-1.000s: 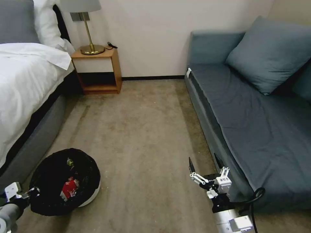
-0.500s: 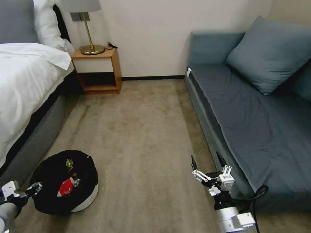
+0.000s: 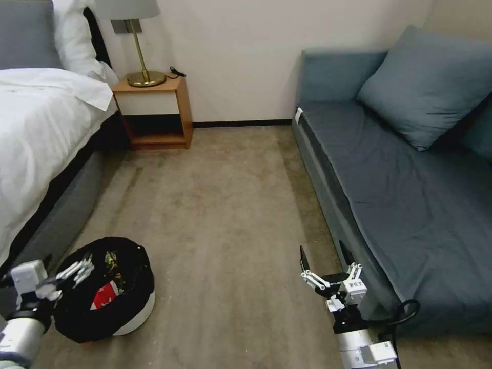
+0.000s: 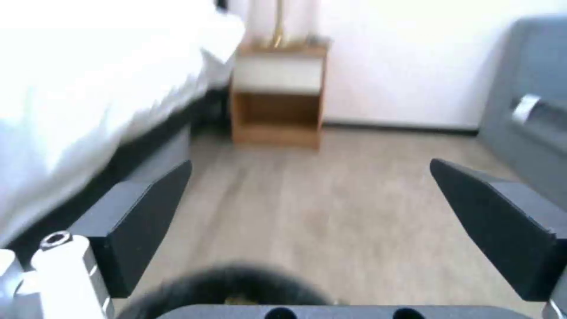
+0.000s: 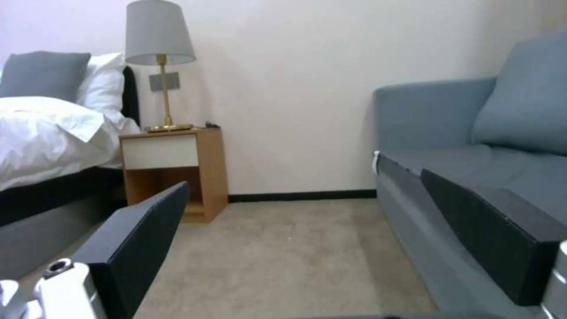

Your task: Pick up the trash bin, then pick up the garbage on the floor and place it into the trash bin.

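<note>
Your left gripper [image 3: 82, 267], jaws spread and empty, sits at the trash bin's [image 3: 134, 312] nine-o'clock rim; your right gripper [image 3: 328, 261] idles open, empty.

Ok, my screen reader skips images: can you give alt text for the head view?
Trash bin on the carpet with a red packet inside; the open left gripper is at its rim. Open right gripper hovers beside the sofa.
</note>
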Available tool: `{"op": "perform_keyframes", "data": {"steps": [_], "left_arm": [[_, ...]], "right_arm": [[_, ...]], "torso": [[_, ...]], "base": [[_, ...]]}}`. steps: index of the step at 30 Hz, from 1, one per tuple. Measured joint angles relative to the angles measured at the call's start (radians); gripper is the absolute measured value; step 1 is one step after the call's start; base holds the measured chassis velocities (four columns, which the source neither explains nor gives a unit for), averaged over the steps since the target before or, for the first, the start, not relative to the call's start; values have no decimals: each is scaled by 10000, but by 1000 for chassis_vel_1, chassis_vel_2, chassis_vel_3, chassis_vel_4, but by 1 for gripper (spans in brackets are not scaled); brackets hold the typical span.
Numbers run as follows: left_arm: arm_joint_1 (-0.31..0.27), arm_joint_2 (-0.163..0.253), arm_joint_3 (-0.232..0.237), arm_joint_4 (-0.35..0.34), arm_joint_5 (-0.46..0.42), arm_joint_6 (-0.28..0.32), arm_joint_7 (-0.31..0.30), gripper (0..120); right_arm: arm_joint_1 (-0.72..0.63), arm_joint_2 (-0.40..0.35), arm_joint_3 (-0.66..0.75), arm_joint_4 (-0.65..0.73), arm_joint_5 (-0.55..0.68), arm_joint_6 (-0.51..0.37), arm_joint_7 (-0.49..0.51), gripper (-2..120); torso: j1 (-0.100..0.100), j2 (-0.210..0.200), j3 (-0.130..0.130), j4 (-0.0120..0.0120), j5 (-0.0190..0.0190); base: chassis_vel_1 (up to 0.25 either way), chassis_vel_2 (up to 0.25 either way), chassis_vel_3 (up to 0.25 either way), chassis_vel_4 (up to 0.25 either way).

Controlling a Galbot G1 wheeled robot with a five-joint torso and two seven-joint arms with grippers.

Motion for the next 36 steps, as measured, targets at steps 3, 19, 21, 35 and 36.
{"op": "perform_keyframes", "data": {"steps": [3,19,21,35,36], "left_arm": [[177,-153,1083,206,1425,-1744,-64,100],[818,-645,3253,1338,3399,-4827,-1039,100],[809,-667,3278,1338,3374,-4827,-1091,100],[788,-662,3248,1338,3299,-4738,-1101,100],[786,-662,3244,1338,3295,-4730,-1102,100]], "right_arm": [[-66,59,53,-38,-61,49,-16,100],[-226,476,153,-82,-838,155,43,100],[-240,490,162,-98,-875,212,43,100],[-245,490,165,-102,-878,226,46,100],[-245,489,165,-103,-877,226,47,100]], "torso": [[1,0,1,-1,-2],[1,0,1,0,-3],[1,0,0,0,-2],[1,0,0,0,-3],[1,0,0,0,-4]], "base": [[0,0,0,0],[0,0,0,0],[0,0,0,0],[0,0,0,0],[0,0,0,0]]}}
